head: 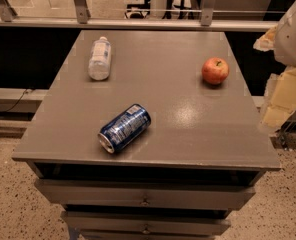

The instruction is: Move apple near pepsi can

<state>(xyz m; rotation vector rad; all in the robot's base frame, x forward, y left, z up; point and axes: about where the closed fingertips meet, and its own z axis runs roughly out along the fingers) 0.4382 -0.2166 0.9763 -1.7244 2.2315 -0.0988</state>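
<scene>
A small red apple (215, 70) with a yellowish patch stands upright on the right side of the grey table top (178, 114), towards the back. The dark blue pepsi can (124, 128) lies on its side near the front edge, left of centre, its silver end facing front-left. My gripper (274, 115) hangs off the table's right edge, to the right of and in front of the apple, apart from it and holding nothing that I can see. The white arm (295, 31) rises above it at the top right.
A clear plastic bottle (99, 58) with a white cap lies at the back left of the table. Drawers (145, 196) sit below the front edge. A rail (138, 23) runs behind the table. Speckled floor lies on both sides.
</scene>
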